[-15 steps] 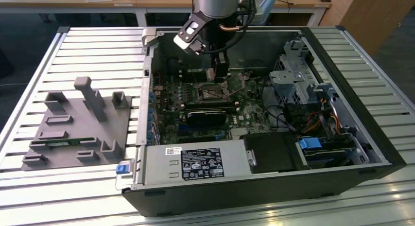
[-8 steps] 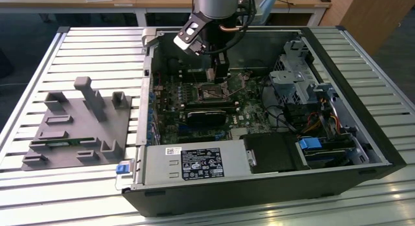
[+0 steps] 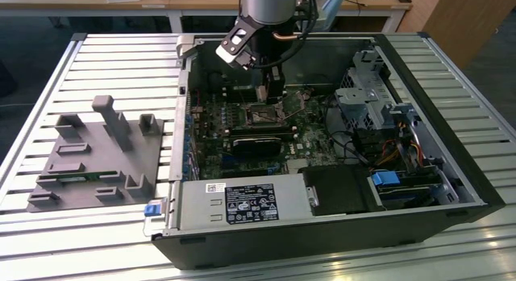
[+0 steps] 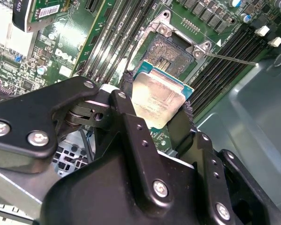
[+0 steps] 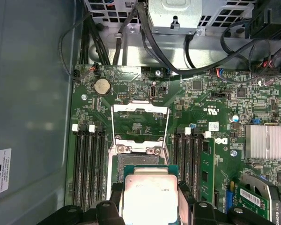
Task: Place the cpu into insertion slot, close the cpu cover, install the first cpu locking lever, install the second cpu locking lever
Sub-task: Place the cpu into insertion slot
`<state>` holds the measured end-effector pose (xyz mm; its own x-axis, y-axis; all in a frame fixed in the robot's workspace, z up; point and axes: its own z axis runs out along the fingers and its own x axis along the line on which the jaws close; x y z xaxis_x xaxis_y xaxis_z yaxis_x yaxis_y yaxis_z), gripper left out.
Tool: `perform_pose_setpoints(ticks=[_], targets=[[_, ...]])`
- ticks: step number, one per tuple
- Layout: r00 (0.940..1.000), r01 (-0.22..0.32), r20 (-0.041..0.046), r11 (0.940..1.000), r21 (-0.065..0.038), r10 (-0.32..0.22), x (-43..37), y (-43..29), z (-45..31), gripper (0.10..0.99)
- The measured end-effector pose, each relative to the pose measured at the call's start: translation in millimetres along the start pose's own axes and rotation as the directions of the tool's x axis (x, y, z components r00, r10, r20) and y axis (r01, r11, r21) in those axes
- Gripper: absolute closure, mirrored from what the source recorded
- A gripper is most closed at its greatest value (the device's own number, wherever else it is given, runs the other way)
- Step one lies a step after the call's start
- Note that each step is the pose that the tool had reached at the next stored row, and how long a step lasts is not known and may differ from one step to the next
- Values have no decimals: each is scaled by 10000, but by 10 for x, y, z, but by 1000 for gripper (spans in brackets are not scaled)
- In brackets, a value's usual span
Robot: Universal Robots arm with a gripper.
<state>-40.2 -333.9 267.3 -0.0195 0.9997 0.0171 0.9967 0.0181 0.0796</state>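
Dull silver-grey metal, square and flat on a green backing: the cpu (image 4: 160,101), item in hand, pinched by two opposite edges between the black padded fingers (image 4: 129,112) of the black metal gripper (image 4: 157,97); same chip (image 5: 150,192) and gripper (image 5: 150,199) entered from the first wrist view. Gripper state: closed narrow on the chip, no slack showing at either edge. Landmark: the insertion slot (image 4: 171,54), a small square black-framed socket with a dark centre on the green circuit board (image 5: 131,84), seen also in the exterior view (image 3: 264,116). Position of chip relative to slot: near it, not seated, overlapping one edge of the frame in both wrist views; whether it lies level with the slot cannot be told. Slot contents: none, dark centre bare. The cpu cover (image 5: 140,108), a thin silvery metal frame plate with a cut-out centre, stands swung up from the edge of the slot opposite the chip. Thin silver wire lever (image 4: 230,59), running out from one corner of the slot, unlatched by appearance. Long narrow black memory slots (image 5: 86,164) flank the slot on two sides. Step in hand, by judgement: placing the chip; cover and both levers not yet dealt with. Requirement of the placing, by judgement: chip edges square to the slot frame, chip centred over the dark middle and level, a gentle set-down, the socket contacts being likely delicate.
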Motion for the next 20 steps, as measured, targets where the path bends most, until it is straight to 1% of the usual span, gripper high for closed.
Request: perform_pose_setpoints(ticks=[20], targets=[[10000,0,-1,10000,-1,0,-1,-4,49,545]])
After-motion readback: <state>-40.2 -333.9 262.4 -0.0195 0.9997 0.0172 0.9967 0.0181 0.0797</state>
